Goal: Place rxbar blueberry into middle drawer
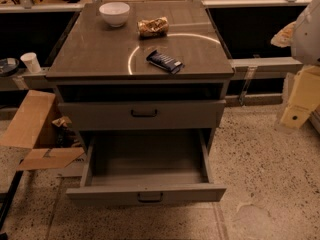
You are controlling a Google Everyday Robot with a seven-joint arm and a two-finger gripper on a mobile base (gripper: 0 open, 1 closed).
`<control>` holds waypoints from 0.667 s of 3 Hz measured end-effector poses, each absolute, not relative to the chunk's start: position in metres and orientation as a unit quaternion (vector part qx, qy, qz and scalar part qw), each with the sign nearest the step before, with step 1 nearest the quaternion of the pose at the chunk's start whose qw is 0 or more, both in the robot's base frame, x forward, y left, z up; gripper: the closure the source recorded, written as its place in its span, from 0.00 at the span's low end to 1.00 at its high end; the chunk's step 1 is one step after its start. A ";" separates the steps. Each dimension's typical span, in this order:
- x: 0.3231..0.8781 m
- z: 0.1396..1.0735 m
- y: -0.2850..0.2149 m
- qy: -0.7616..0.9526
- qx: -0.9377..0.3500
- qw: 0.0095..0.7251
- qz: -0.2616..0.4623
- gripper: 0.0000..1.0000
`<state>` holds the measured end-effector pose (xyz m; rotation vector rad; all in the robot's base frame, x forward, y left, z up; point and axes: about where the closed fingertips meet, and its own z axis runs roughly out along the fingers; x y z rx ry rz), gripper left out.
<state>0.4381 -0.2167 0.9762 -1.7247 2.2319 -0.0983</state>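
Observation:
The rxbar blueberry, a dark blue flat bar, lies on the grey cabinet top, right of centre and near the front edge. The middle drawer is pulled wide open below, and its grey box shows nothing inside. The drawer front above it is nearly shut. My gripper hangs at the right edge of the view, pale and boxy, well to the right of the cabinet and apart from the bar. It holds nothing that I can see.
A white bowl and a crinkled golden-brown snack bag sit at the back of the top. An open cardboard box stands on the floor to the left. A paper cup stands on a left ledge.

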 end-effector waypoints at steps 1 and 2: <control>0.438 0.976 -0.217 0.781 -0.603 0.159 -0.034 0.00; 0.472 0.973 -0.206 0.782 -0.594 0.189 -0.024 0.00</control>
